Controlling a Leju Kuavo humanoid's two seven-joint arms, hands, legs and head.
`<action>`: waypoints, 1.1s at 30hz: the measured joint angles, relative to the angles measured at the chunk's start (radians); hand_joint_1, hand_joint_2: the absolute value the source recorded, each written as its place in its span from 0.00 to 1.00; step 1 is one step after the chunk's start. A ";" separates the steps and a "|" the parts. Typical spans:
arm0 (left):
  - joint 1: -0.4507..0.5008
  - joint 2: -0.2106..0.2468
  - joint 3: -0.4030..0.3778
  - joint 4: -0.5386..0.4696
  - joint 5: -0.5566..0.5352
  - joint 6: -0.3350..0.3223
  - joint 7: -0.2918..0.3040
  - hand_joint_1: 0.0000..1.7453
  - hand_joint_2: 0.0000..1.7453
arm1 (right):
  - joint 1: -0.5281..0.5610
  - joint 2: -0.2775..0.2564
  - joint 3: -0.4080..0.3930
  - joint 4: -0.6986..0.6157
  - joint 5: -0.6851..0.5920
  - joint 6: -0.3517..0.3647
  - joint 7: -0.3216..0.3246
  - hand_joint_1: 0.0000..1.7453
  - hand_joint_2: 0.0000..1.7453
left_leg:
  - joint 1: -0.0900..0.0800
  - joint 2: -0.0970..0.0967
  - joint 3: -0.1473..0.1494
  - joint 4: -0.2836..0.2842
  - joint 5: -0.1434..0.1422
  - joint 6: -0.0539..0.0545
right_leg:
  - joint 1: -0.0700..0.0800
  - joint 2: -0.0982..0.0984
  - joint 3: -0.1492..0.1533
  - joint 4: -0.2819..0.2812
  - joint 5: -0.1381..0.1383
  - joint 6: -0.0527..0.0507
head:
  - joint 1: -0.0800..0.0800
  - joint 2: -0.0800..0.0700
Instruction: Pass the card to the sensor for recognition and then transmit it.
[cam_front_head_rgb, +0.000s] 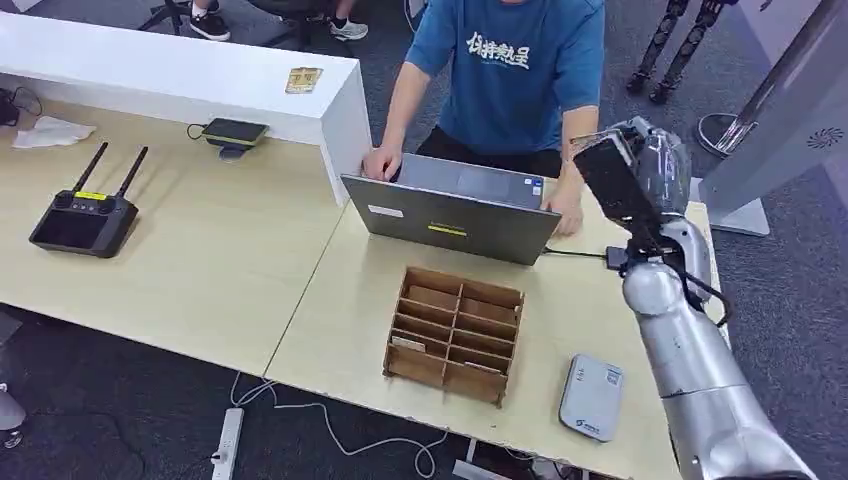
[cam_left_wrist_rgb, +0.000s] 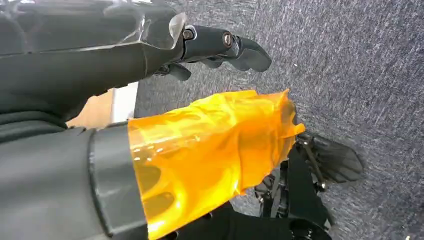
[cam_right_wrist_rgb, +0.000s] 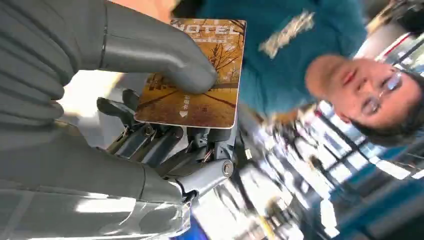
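Card (cam_right_wrist_rgb: 197, 75) sits pinched under the right hand (cam_right_wrist_rgb: 150, 125) thumb, raised at right of the head frame; left hand (cam_left_wrist_rgb: 220, 47) hangs with fingers apart, holding nothing

on the light wood table (cam_front_head_rgb: 200, 260) we note a grey laptop (cam_front_head_rgb: 455, 205) with a person (cam_front_head_rgb: 510, 70) in a blue shirt behind it, both their hands at its sides, and a brown wooden compartment rack (cam_front_head_rgb: 455, 333) just in front of it. a black controller with two antennas (cam_front_head_rgb: 88, 212) lies well apart toward the left, near a crumpled white cloth (cam_front_head_rgb: 52, 131). we see a white power strip (cam_front_head_rgb: 227, 440) and cable on the dark carpet.
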 joint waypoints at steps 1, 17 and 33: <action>0.000 0.000 0.000 0.000 0.001 0.000 0.000 0.00 0.00 | 0.008 0.000 -0.007 -0.007 -0.009 0.003 -0.005 1.00 1.00 | 0.000 0.000 0.000 0.000 0.000 0.000 | 0.000 0.000 0.000 0.000 0.000 0.000 | 0.000 0.000; 0.002 -0.006 0.027 0.000 0.048 0.013 -0.017 0.00 0.00 | 0.314 -0.073 -0.113 -0.249 -0.259 0.097 -0.076 1.00 1.00 | 0.000 0.000 -0.001 0.000 -0.001 0.001 | 0.000 0.000 -0.001 -0.001 0.000 0.000 | 0.000 0.000; 0.005 -0.010 0.056 0.000 0.084 0.013 -0.028 0.00 0.00 | 0.633 -0.161 -0.175 -0.436 -0.323 0.184 -0.077 1.00 1.00 | 0.000 0.000 -0.001 0.000 -0.001 0.001 | 0.000 -0.001 -0.001 -0.001 -0.001 0.000 | 0.000 0.000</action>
